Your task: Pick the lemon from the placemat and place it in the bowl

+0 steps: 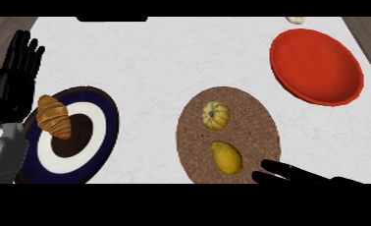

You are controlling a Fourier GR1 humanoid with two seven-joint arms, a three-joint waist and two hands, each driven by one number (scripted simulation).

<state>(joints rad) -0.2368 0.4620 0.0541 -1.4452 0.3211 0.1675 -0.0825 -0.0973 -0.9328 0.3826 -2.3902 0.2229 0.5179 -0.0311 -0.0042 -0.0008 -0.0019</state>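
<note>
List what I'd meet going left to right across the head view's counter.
Left hand, open at the edge → plate with the croissant → placemat bearing the lemon → red bowl. The right hand overlaps the bowl's span, so it is left out.

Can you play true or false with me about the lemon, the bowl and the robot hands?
1. The lemon lies on the brown placemat. True.
2. The lemon is already in the red bowl. False: it is on the placemat, away from the bowl.
3. A croissant sits on the blue and white plate. True.
4. The right robot hand is curled round the lemon. False: its fingers are straight, beside the lemon.
5. The left robot hand holds the croissant. False: it rests open at the left edge.
</note>
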